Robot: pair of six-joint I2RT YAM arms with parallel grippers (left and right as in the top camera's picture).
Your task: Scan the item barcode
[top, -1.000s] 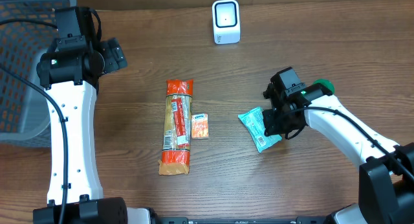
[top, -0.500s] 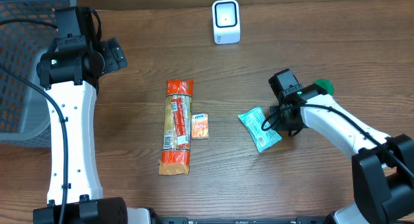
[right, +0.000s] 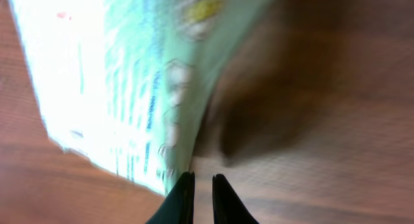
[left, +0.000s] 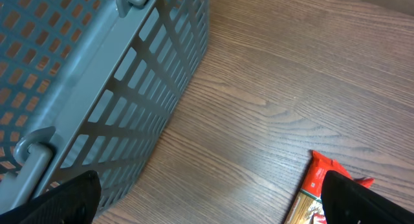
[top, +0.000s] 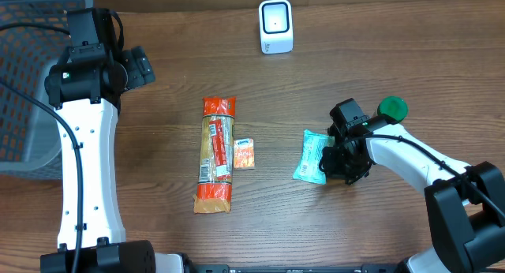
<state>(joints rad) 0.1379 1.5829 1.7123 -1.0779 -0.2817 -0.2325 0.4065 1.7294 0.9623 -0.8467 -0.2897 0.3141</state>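
The right gripper (right: 199,185) has its jaws nearly closed beside the packet (top: 312,156) edge, well apart from the scanner (top: 275,26); carrying and scanning remain. The left gripper (left: 207,195) has its jaws open, empty.

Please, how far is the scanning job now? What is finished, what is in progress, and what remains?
Done: the right gripper is at the teal packet. In hand: its jaws are nearly shut beside the packet's edge, which looks tipped up. Left: carry it to the white scanner at the far edge and show the barcode. The left gripper hangs open beside the grey basket.
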